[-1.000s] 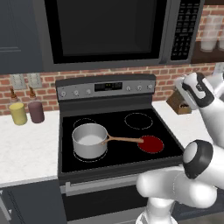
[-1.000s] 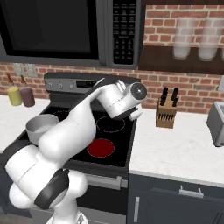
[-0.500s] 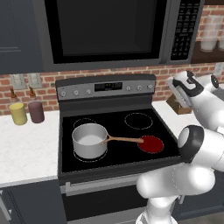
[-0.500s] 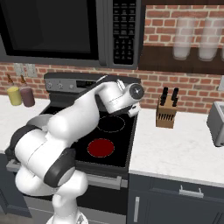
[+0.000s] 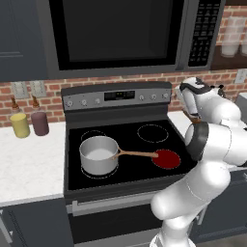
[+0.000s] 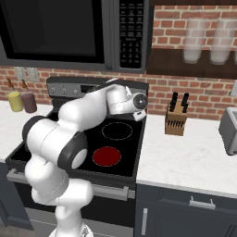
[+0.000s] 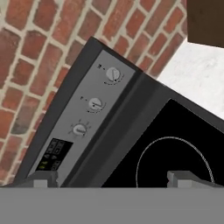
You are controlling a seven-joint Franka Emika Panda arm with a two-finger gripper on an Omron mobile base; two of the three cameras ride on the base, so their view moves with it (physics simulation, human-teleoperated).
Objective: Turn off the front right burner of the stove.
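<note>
The front right burner [image 5: 166, 158] glows red on the stove [image 5: 120, 144], near its front edge. A steel pot [image 5: 98, 155] beside it looks empty. The gripper [image 7: 111, 178] is spread wide, facing the back knobs [image 7: 95, 104].

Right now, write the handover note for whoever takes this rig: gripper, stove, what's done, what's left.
Gripper: open, empty, raised over the right rear of the stove, facing the back panel.
Front right burner: glowing solid red, so not yet off. The other three zones are dark.
Saucepan sits on the front left zone, its wooden handle pointing toward the red burner.
Knobs: three small knobs in the hand view, right of the display; none touched.
Done: approach toward the panel.
Left: pick the knob for the front right burner, close on it, turn it until the red goes out.
</note>
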